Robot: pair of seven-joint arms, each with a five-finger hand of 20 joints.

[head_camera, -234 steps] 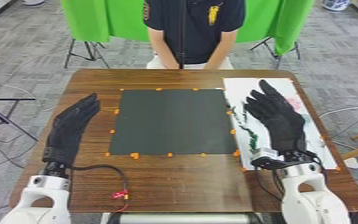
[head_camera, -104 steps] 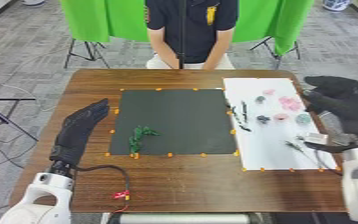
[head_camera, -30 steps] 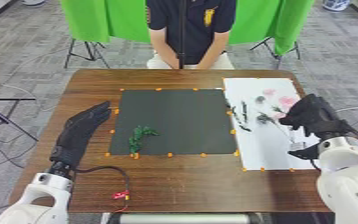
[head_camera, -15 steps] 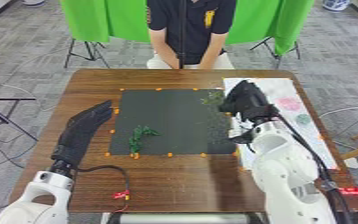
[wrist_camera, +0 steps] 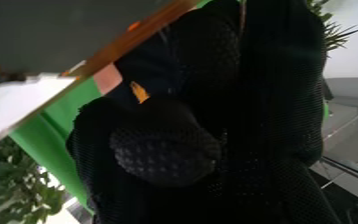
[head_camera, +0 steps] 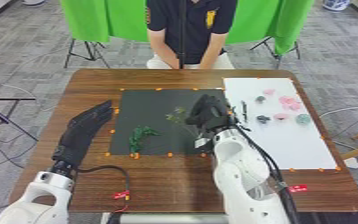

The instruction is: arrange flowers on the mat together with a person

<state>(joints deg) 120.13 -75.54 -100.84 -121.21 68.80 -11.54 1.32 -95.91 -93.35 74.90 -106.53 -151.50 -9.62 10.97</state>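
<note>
In the head view my right hand (head_camera: 209, 114) is over the right part of the dark mat (head_camera: 162, 107), curled round a thin, pale green sprig (head_camera: 177, 117) whose fine tips spread to its left. A dark green leafy sprig (head_camera: 137, 137) lies on the mat's lower left. My left hand (head_camera: 87, 124), fingers straight, is beside the mat's left edge. Pink flowers (head_camera: 289, 102), a blue-green bloom (head_camera: 302, 119) and a grey-blue one (head_camera: 263, 119) lie on the white sheet. In the right wrist view, the right hand (wrist_camera: 162, 155) has green sprig tips (wrist_camera: 337, 36) behind its fingers.
The white sheet (head_camera: 291, 150) is right of the mat, with a dark narrow stem (head_camera: 244, 110) near its left side. Orange tabs line the mat and sheet. A cable with a red connector (head_camera: 120, 194) lies on the table (head_camera: 171, 192) near the left arm.
My right hand has moved left from the white sheet to above the mat, carrying the pale sprig from the sheet's lower part. My left hand has stayed still.
</note>
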